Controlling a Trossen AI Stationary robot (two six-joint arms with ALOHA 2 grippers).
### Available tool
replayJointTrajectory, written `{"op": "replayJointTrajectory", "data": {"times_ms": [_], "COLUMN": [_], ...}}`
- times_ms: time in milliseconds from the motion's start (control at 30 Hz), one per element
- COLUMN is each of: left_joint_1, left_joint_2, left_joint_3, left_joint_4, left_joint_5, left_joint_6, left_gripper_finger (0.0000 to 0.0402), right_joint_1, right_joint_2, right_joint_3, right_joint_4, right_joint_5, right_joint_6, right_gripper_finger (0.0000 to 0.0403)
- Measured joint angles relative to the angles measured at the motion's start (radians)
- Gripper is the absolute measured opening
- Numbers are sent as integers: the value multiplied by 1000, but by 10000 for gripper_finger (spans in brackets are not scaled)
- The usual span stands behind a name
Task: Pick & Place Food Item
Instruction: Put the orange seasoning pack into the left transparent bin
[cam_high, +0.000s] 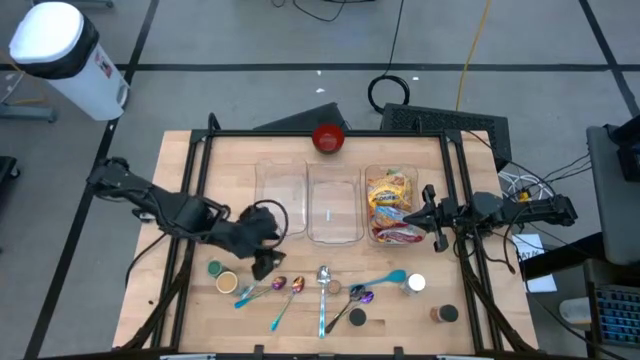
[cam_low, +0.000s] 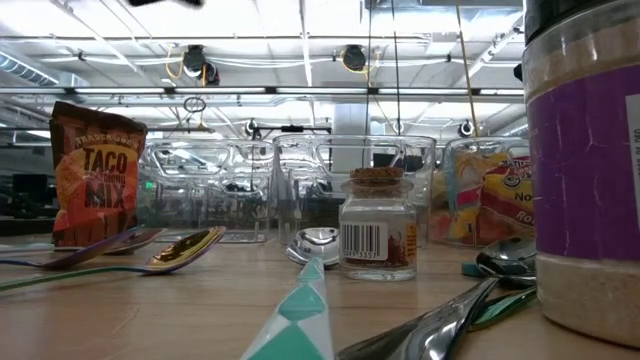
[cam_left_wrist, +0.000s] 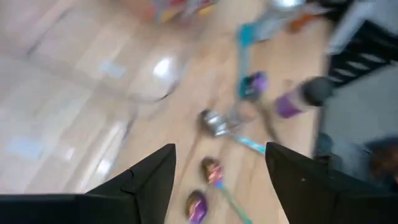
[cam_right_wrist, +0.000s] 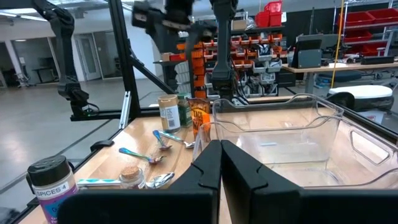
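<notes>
Left pincer: your working arm, fingers parted and holding nothing, hanging over the worktop near the spoons
Taco mix packet: glossy flat pouch, upright; in the low and right wrist views, below the left pincer
Right pincer: clenched empty beside the clear bin of crinkly snack packets
Nearer arm: left

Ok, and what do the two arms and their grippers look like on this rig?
Both arms are dark, jointed, matte black. The left gripper ends in two broad black wedge-shaped fingers. The right gripper has two slim, angular black fingers. From above, a black cable loops beside the left arm's wrist, and thin cables trail off near the right arm's base.
</notes>
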Motion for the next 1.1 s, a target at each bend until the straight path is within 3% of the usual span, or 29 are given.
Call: {"op": "replayJointTrajectory", "data": {"times_ms": [233, 400, 933, 1100], "left_joint_1": [1, 0, -15, -14], "left_joint_2": [48, 49, 49, 49], "left_joint_3": [-36, -111, -223, -225], "left_joint_4": [-265, -293, -260, -261], "left_joint_5": [18, 97, 205, 201], "left_joint_6": [-364, -535, -595, -596], "left_gripper_finger": [257, 257, 256, 221], "right_joint_1": [0, 0, 0, 0], "right_joint_2": [0, 0, 0, 0], "right_joint_3": [0, 0, 0, 0], "right_joint_4": [0, 0, 0, 0], "right_joint_5": [0, 0, 0, 0], "right_joint_6": [0, 0, 0, 0], "right_gripper_finger": [0, 0, 0, 0]}}
